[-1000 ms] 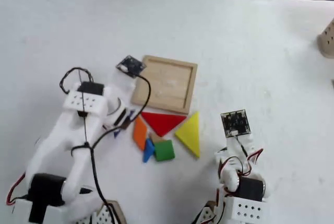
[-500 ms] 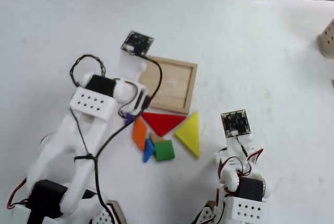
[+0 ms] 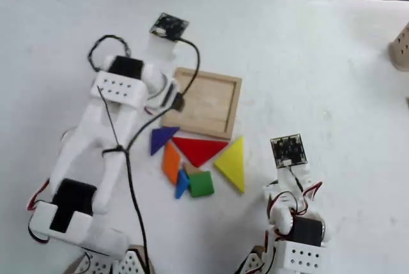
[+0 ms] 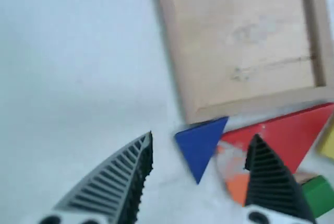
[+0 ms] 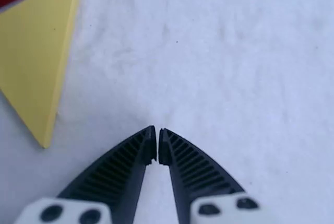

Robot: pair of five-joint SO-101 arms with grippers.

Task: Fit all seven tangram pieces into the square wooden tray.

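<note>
In the high view the square wooden tray [image 3: 203, 103] sat just left of centre. Below it, clustered on the table, lay a dark blue triangle [image 3: 162, 138], a red triangle [image 3: 200, 148], a yellow triangle [image 3: 234, 163], an orange piece [image 3: 171, 162] and a green square [image 3: 201, 184]. The left gripper [image 4: 202, 137] hung at the tray's left edge, its fingers spread wide and holding nothing. At lower right, the right gripper [image 5: 157, 130] had its fingers pressed together, empty.

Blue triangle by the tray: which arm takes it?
Left, likely. The left gripper is open, aimed at the blue triangle beside the tray; the right gripper is shut, out past the yellow triangle.
</note>
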